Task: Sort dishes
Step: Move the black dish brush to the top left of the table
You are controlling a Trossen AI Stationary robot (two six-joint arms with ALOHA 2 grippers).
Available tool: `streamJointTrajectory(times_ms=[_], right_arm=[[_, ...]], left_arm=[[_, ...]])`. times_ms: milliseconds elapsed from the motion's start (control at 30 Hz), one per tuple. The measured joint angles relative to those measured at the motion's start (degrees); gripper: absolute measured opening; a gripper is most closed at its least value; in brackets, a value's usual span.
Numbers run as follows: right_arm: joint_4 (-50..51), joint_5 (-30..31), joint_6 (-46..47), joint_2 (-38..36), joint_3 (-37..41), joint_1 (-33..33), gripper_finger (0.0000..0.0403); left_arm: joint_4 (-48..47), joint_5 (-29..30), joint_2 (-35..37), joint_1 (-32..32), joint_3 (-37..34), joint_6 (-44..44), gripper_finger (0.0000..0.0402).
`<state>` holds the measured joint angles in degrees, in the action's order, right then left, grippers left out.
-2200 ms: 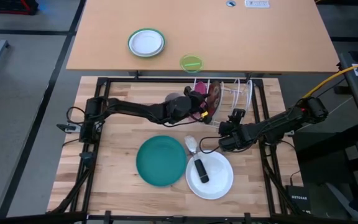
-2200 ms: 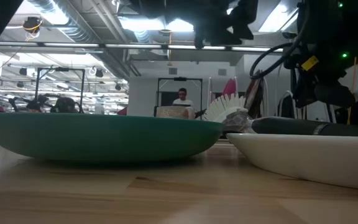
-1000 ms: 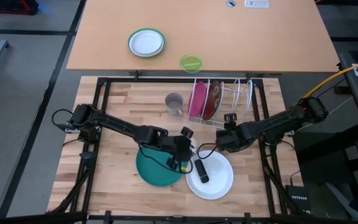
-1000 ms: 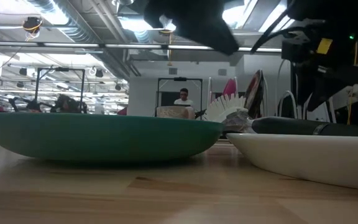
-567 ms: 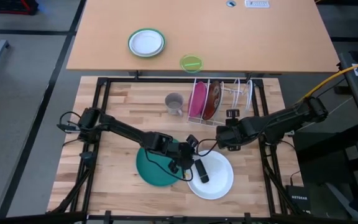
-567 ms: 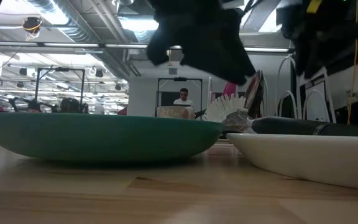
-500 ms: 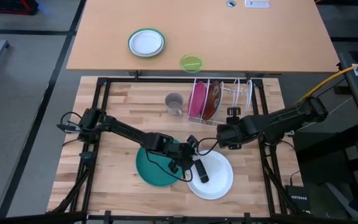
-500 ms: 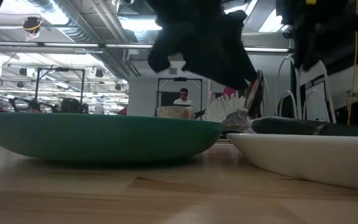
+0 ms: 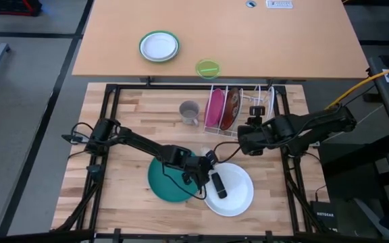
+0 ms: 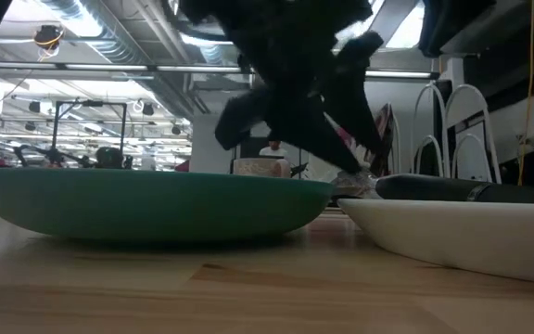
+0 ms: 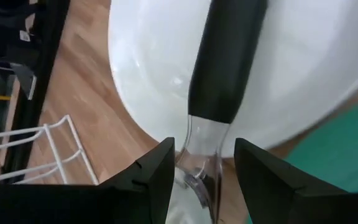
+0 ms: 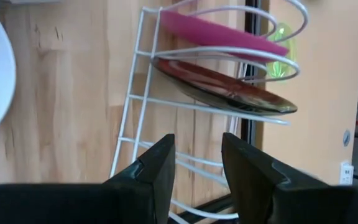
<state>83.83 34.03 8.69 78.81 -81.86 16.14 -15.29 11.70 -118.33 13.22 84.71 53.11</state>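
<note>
The teal-green plate and the plain white plate lie flat on the wooden table. A dish brush lies with its black handle on the white plate. The pink plate and the dark red patterned plate stand on edge in the white wire rack. My left gripper is open and low over the brush, a finger on each side of its clear neck. My right gripper is open and empty beside the rack's near end. My left gripper stands with its fingers close on either side of the brush's clear neck, lying across the brush from above. I cannot tell whether they touch it. The brush lies with its handle on the white plate's face.
A grey cup stands left of the rack. On the far table are a small white plate with a green rim and a lime-green bowl. Black frame rails border the wooden table.
My left gripper has gone over the teal plate toward the table's near edge and come down onto the brush, still open. My right gripper has risen beside the rack. The plates and the brush have stayed where they were.
</note>
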Motion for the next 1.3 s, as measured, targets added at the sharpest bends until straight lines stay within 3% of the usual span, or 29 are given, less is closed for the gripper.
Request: streamJointTrajectory(times_ms=[167,433,1000,1100,1300], right_arm=[[-0.79,-2.13,2.03,0.00,-0.01,0.00,0.0136],[-7.14,-12.24,4.79,0.45,0.01,0.00,0.0136],[-10.03,-13.73,4.37,8.08,0.10,0.02,0.0136],[-10.01,-13.78,4.35,8.11,0.10,0.02,0.0136],[-9.63,-13.76,4.27,8.11,0.10,0.02,0.0136]], left_arm=[[-0.13,0.07,-1.91,-0.49,-0.07,2.97,0.0155],[2.37,3.58,-2.44,-0.40,-0.04,6.09,0.0155],[5.72,4.18,-5.55,-2.85,0.26,18.86,0.0154],[5.99,4.37,-5.65,-2.86,0.20,19.07,0.0139],[8.36,4.60,-5.87,-2.75,0.03,19.20,0.0066]])
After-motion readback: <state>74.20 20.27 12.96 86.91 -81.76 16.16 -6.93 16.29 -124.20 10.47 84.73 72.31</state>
